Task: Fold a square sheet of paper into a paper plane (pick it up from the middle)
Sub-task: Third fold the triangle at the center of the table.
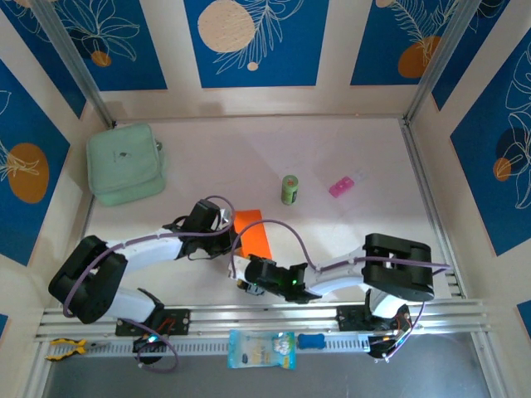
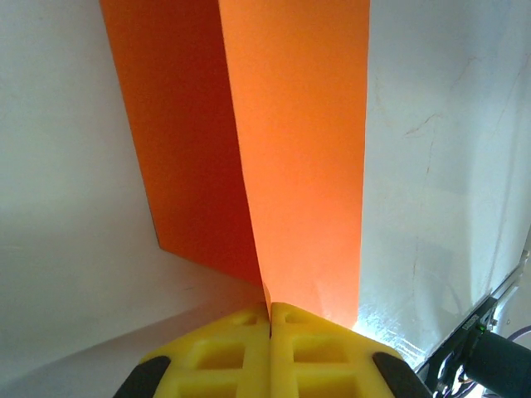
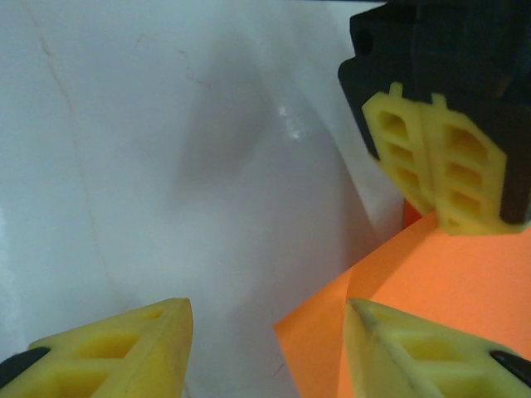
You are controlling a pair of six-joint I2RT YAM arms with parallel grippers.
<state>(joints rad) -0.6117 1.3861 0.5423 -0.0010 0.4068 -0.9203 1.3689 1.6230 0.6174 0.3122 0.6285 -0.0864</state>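
- The square sheet of paper point(image 1: 251, 232) lies on the table point(image 1: 365, 157) near its middle, just ahead of my two wrists. From above it reads as a narrow orange strip, not a full square.
- In the left wrist view the sheet point(image 2: 290, 166) shows two panels meeting at one sharp crease, the left panel in shadow and the right one brightly lit. The crease runs straight into my fingers.
- My left hand point(image 2: 270, 311) is clenched on the paper at the end of that crease, the yellow pads pressed together with no gap.
- My right hand point(image 3: 265, 307) stands released, jaws apart and gripping nothing. An orange corner point(image 3: 431, 315) lies low between them, partly behind the right-side pad. Whether that pad touches it, I cannot tell.
- The right wrist view also shows my left hand point(image 3: 436, 166) closed at the paper's far edge.
- Progress, in my judgement: early. One lengthwise fold looks made — nothing more. No pointed nose or wings are visible, so the corner folds and wing folds remain.
- Table: pale, smooth, faintly scuffed, with glare near the paper.
- Other items stand well apart: a mint-green pouch point(image 1: 124, 163) far left, a small green can point(image 1: 289, 190) and a pink packet point(image 1: 342, 186) beyond the paper.
- Room: cream walls with blue leaf-patterned panels point(image 1: 253, 41) — enclosing the table on three sides.
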